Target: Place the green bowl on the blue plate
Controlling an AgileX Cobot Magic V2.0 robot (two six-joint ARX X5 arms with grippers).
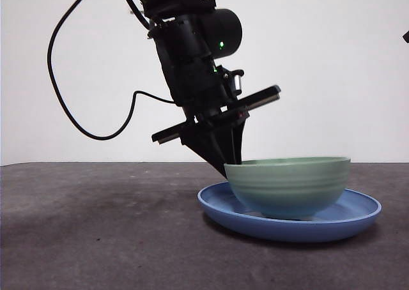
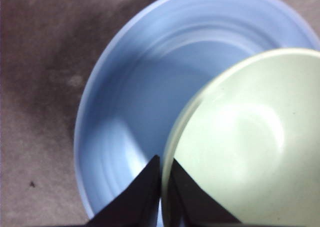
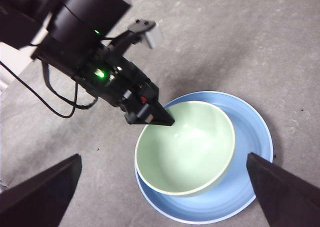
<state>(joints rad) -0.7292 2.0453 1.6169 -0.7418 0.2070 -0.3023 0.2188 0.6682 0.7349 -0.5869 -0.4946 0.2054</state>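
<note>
The green bowl stands inside the blue plate, its rim tilted slightly; I cannot tell if its base rests fully on the plate. My left gripper comes down from the upper left and is shut on the bowl's near-left rim, one jaw inside and one outside. The left wrist view shows the gripper pinching the bowl over the plate. My right gripper is open and empty, high above the bowl and the plate.
The dark grey table stretches to the left of the plate. A black cable loops behind the left arm. A black tip shows at the right edge.
</note>
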